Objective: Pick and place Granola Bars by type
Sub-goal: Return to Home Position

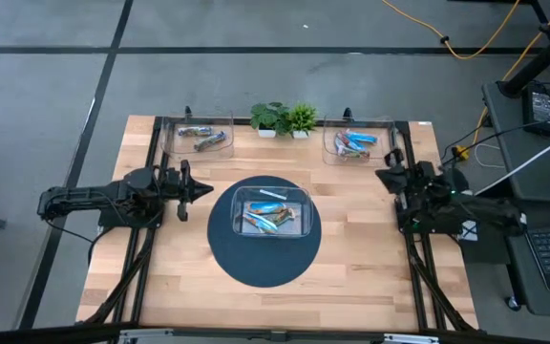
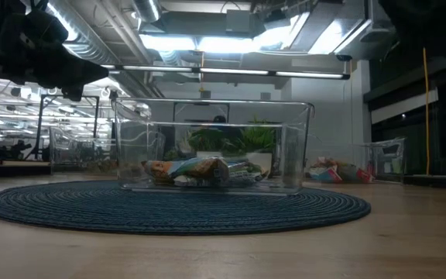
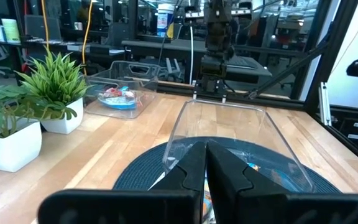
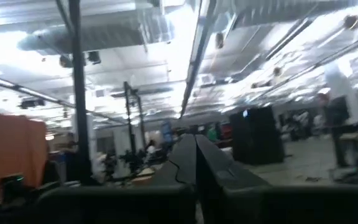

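Observation:
A clear bin [image 1: 302,203] stands on the round dark mat [image 1: 227,250] at the table's middle, with mixed granola bars [image 1: 267,218] [image 2: 196,170] lying on its floor. Grey-silver and brownish bars [image 1: 201,136] lie in a clear bin at the far left. Blue bars [image 1: 356,143] [image 3: 118,98] lie in a clear bin at the far right. My left gripper [image 1: 206,189] [image 3: 206,163] is shut and empty, level, just left of the middle bin. My right gripper [image 1: 382,176] [image 4: 196,160] is shut and empty, drawn back at the table's right edge and tipped upward.
Two potted plants [image 1: 285,118] stand at the far edge between the two far bins. Black frame rails [image 1: 418,277] run along the table's left and right sides. Bare wood lies in front of the mat toward the near edge.

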Available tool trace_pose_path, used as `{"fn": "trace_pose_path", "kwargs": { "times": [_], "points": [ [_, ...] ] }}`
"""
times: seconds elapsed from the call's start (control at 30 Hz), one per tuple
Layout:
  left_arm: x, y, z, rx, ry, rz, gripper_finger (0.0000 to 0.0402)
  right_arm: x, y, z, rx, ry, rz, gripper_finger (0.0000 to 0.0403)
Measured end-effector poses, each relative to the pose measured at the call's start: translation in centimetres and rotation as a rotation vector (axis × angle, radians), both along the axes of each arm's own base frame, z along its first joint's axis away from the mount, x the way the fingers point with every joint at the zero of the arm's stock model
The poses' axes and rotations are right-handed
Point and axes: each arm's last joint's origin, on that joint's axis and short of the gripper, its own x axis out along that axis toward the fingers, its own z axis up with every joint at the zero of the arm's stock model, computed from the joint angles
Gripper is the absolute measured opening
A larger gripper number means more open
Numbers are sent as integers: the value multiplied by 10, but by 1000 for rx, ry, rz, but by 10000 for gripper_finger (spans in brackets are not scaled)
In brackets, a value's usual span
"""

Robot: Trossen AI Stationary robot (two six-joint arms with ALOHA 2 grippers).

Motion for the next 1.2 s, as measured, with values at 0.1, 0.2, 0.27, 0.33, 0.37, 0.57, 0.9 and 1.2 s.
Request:
{"fn": "trace_pose_path", "kwargs": {
  "times": [0.1, 0.2, 0.27, 0.33, 0.37, 0.57, 0.9, 1.2],
  "points": [
    [0, 0, 0, 0, -2, 0, 4, 3, 5, -10, 16, 13, 50, 2],
    [0, 0, 0, 0, -3, 0, 3, 6, 10, -15, -1, 72, 60, 2],
    [0, 0, 0, 0, -3, 0, 5, 8, 13, -18, 5, 114, 83, 2],
    [0, 0, 0, 0, -3, 0, 7, 11, 16, -25, -5, 193, 107, 2],
    [0, 0, 0, 0, -3, 0, 8, 12, 17, -30, -19, 240, 113, 2],
    [0, 0, 1, 0, -6, 0, 4, 13, 18, -46, -40, 402, 118, 2],
    [0, 0, 1, 0, -6, 0, 8, 14, 17, -56, -115, 504, 76, 4],
    [0, 0, 1, 0, -6, 0, 3, 14, 18, -55, -132, 495, 99, 5]
  ]
}}
